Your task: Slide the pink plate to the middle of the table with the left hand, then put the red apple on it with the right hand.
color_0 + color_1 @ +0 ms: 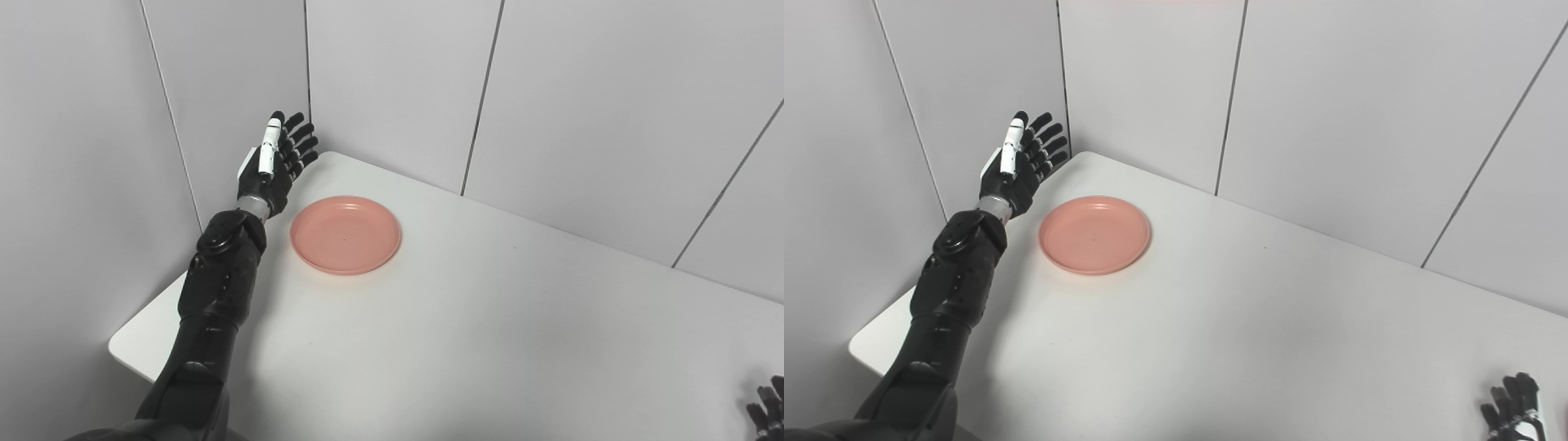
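Near the far left corner of the white rectangular table (490, 318) we saw the shallow round pink plastic plate (346, 234) lying flat and empty, well away from the table's middle. Just to its left we found our black left hand (272, 168), raised a little above the tabletop with the palm turned toward the plate; its fingers (301, 139) were stretched out straight and spread apart, holding nothing and not touching the plate. Its dark forearm ran back along the table's left edge toward the bottom of both views. At the lower right corner we could make out only the fingertips of our black right hand (1513, 404), resting near the table's near right side; they were apart and held nothing. We saw grey panelled walls (582, 104) behind the table.
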